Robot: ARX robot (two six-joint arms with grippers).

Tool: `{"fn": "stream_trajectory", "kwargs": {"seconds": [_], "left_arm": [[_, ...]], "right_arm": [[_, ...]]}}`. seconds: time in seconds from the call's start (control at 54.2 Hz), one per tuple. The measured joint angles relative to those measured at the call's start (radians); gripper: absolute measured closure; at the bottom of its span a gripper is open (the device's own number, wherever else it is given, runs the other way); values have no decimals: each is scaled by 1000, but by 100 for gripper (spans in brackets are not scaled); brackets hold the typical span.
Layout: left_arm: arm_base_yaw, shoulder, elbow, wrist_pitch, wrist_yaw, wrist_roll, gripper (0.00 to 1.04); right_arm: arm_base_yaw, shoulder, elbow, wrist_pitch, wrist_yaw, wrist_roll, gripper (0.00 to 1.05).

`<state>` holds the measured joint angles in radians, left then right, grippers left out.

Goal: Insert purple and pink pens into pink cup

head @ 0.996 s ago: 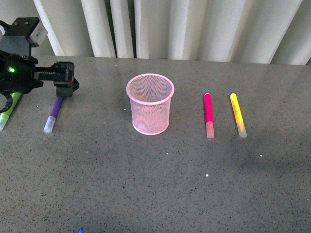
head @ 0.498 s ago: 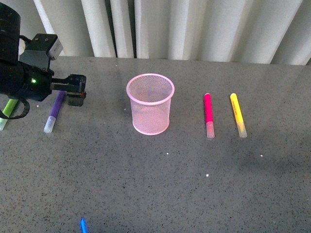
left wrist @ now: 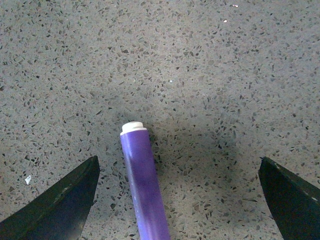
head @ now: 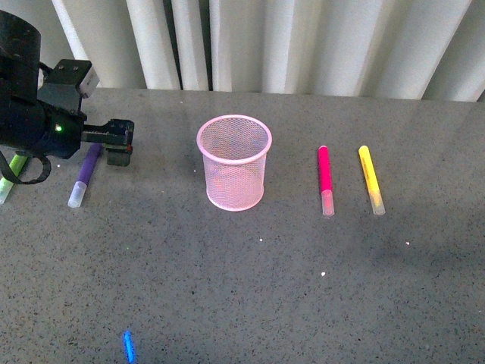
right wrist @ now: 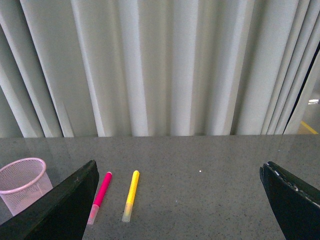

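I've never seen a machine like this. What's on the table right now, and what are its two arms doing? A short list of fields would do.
Surface: grey speckled table
Pink cup: upright, mid-table, no pen inside
Purple pen: lying flat, left of the cup
Left end effector: open, jaws either side of the purple pen, not gripping
Pink pen: lying flat, right of the cup
Yellow marker: beside the pink pen, further right
Green marker: far left, partly hidden by the arm
Right end effector: open, holding nothing
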<state>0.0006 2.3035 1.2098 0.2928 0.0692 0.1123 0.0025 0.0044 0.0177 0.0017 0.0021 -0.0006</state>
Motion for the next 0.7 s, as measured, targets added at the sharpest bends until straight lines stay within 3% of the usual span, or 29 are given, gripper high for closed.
{"fn": "stream_trajectory", "kwargs": {"seconds": [0.424, 0.59, 0.701], "left_arm": [[13, 49, 47, -34, -18, 16, 7], [14, 58, 66, -44, -12, -9, 41], [18, 58, 66, -45, -14, -13, 57]], "right_arm": [[0, 0, 0, 0, 0, 0, 7], [0, 0, 0, 0, 0, 0, 7], [0, 0, 0, 0, 0, 0, 7]]}}
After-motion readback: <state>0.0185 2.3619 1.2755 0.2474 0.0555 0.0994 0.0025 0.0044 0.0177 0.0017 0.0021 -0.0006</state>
